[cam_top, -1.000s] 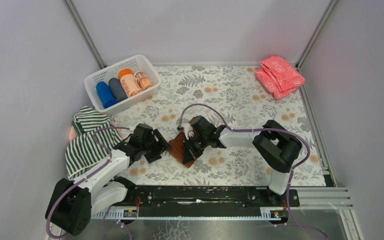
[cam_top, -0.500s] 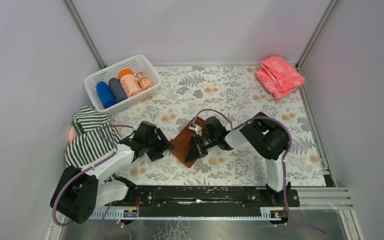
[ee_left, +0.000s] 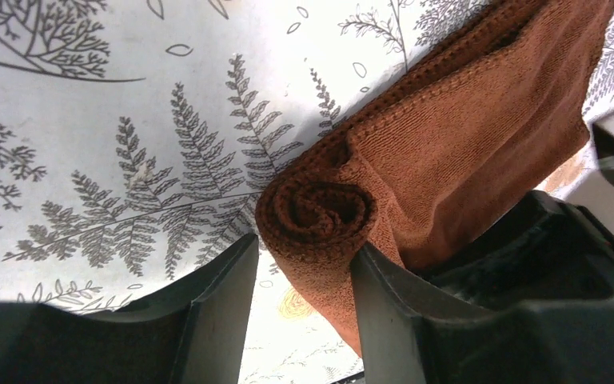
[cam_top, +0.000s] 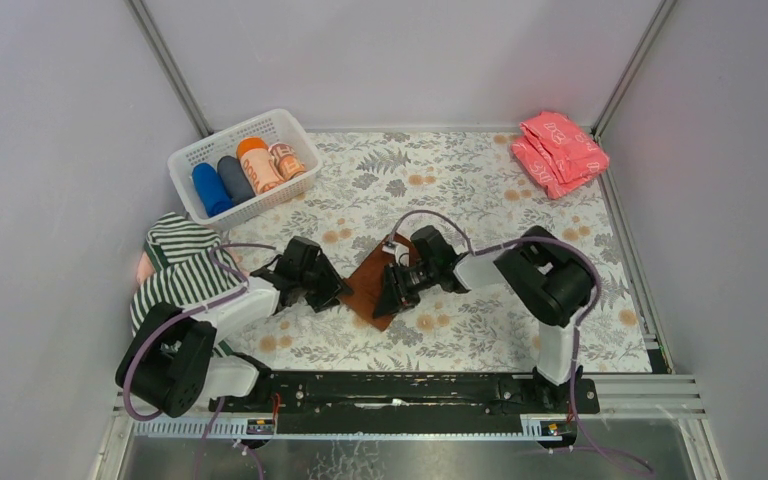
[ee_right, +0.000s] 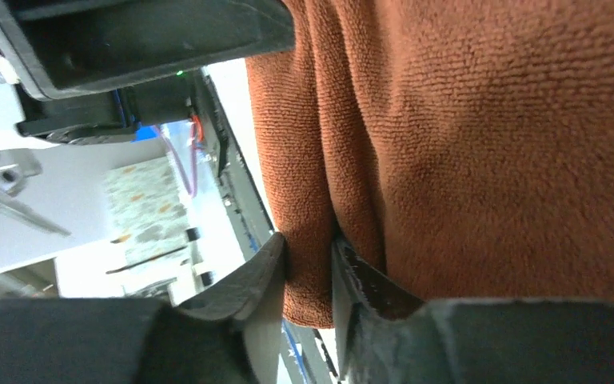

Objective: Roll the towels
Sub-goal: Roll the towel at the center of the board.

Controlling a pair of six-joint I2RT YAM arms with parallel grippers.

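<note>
The rust-brown towel [cam_top: 370,283] lies partly rolled on the patterned table between both grippers. In the left wrist view its tight spiral end [ee_left: 316,212] sits between my left gripper's [ee_left: 305,244] fingertips, which press it from both sides. My left gripper [cam_top: 328,290] is at the towel's left edge. My right gripper [cam_top: 397,292] is at the towel's right side, and its fingers [ee_right: 276,268] pinch a thick fold of the brown cloth [ee_right: 480,144]. A dark-and-white striped towel [cam_top: 175,283] lies heaped at the left edge, with a sliver of pale pink cloth [cam_top: 143,268] beside it.
A white basket [cam_top: 186,158] at the back left holds several rolled towels in blue, grey and orange. A stack of folded coral-pink cloths [cam_top: 560,150] lies in the back right corner. Walls close in on the left, back and right.
My left gripper has slid right onto the towel's rolled end and its jaws have narrowed around it. The right gripper shifted slightly right and its jaws stand a little wider on the fold.
</note>
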